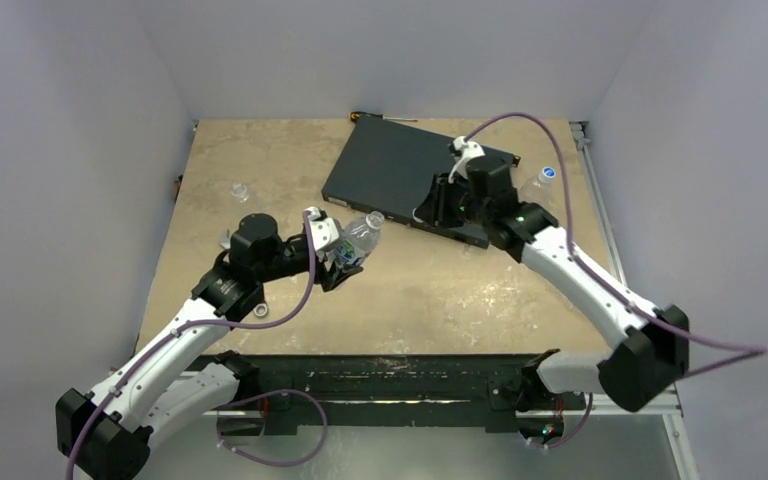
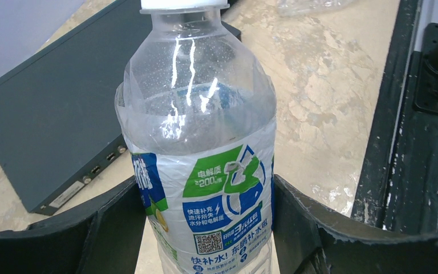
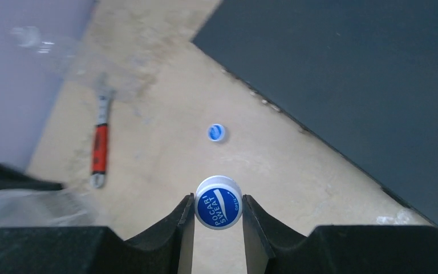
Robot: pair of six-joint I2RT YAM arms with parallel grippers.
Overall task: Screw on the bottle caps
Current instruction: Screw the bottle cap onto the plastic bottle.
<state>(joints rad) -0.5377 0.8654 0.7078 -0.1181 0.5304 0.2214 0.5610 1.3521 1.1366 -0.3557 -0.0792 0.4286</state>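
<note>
My left gripper [image 1: 346,254] is shut on a clear bottle [image 1: 361,236] with a green, blue and white label and holds it tilted above the table. In the left wrist view the bottle [image 2: 197,142] fills the gap between both fingers [image 2: 108,228], and its white top touches the frame's upper edge. My right gripper [image 3: 218,220] is shut on a blue and white bottle cap [image 3: 218,202], held above the table. In the top view that gripper [image 1: 440,200] hangs over the near edge of the black box. A second blue cap [image 3: 217,132] lies on the table.
A flat black box [image 1: 400,175] lies at the back centre. A red-handled wrench [image 3: 98,148] lies on the table. A clear bottle [image 1: 241,190] stands at the back left. Another bottle [image 1: 538,186] with a blue cap stands at the back right. A screwdriver [image 1: 372,117] lies by the back wall.
</note>
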